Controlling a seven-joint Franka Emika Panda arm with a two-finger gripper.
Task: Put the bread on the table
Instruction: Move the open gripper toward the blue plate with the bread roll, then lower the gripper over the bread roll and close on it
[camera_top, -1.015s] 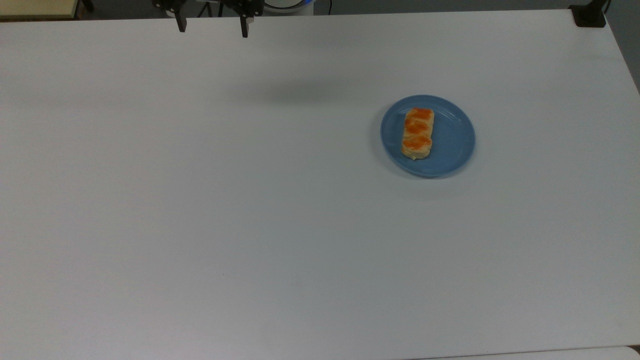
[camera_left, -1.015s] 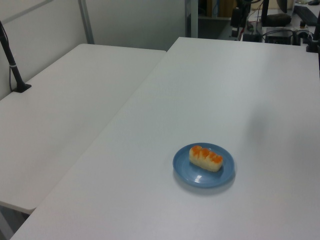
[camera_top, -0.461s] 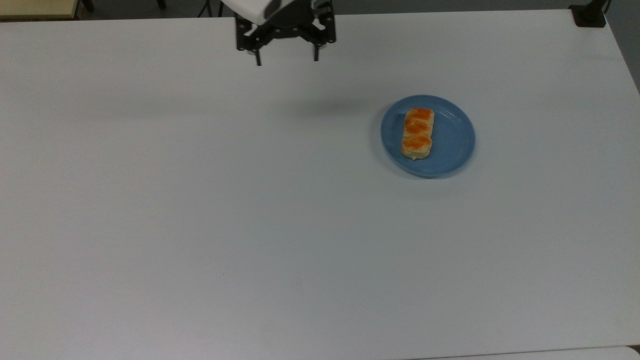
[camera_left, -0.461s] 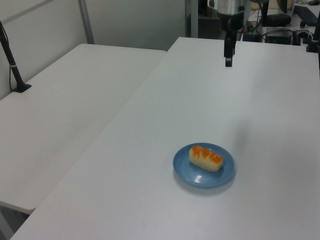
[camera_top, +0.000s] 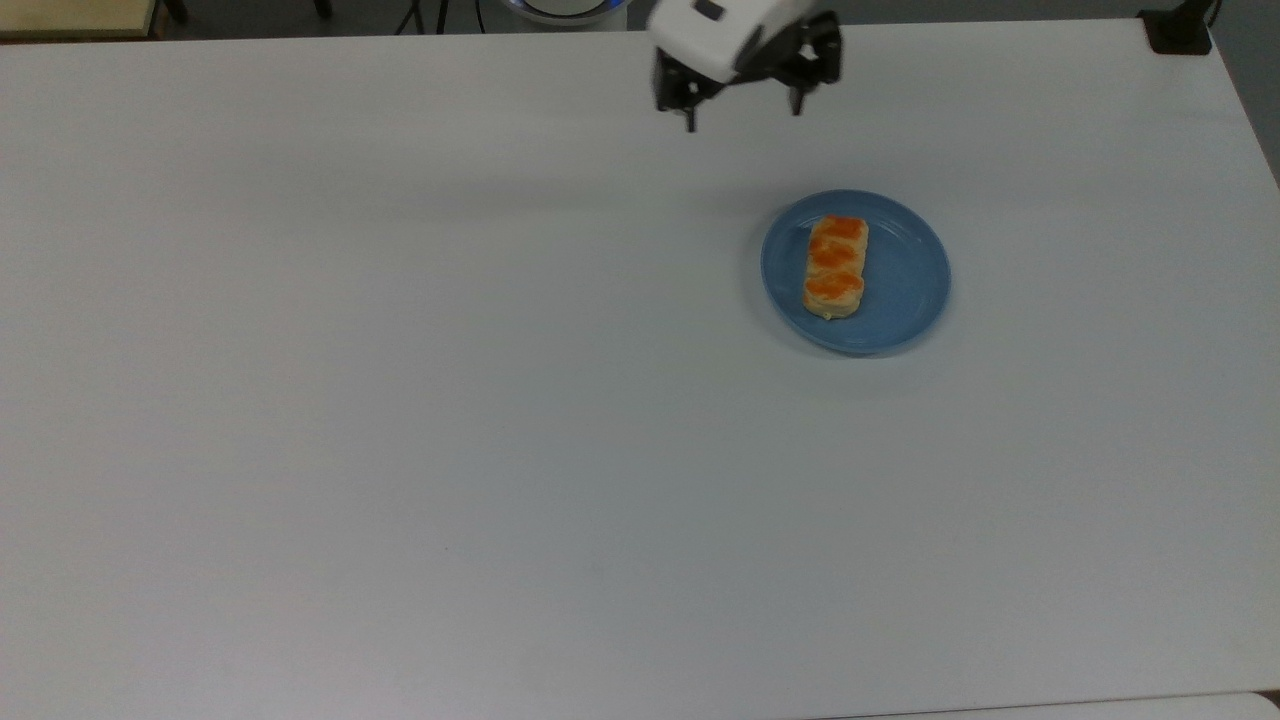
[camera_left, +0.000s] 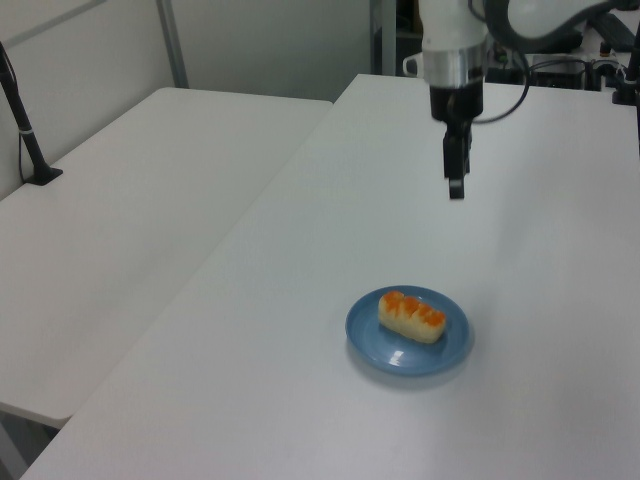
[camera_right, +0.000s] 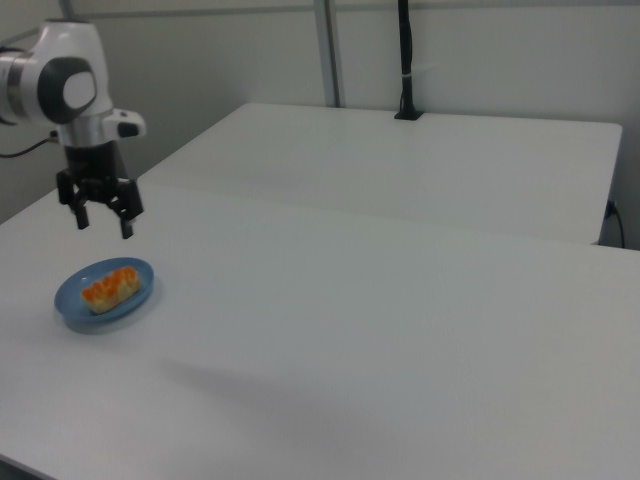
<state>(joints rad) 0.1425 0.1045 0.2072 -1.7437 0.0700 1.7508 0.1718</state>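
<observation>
The bread (camera_top: 836, 266) (camera_left: 411, 315) (camera_right: 110, 287), a pale-tan bar with orange bumps on top, lies on a round blue plate (camera_top: 905, 290) (camera_left: 375, 338) (camera_right: 76, 308) on the white table (camera_top: 400, 400). My gripper (camera_top: 743, 113) (camera_left: 456, 183) (camera_right: 103, 223) hangs open and empty above the table, apart from the plate. In the top view it is above and to the left of the bread. Its two black fingers (camera_top: 689, 115) point downward with a wide gap between them.
A second white table (camera_left: 130, 210) (camera_right: 420, 170) adjoins this one. A black post (camera_left: 25, 130) (camera_right: 405, 60) is clamped on that second table. A black clamp (camera_top: 1180, 30) sits at the top view's upper right corner.
My gripper has travelled from the top view's upper left toward the right, coming nearer the plate, and has dropped lower. The bread and plate have not moved.
</observation>
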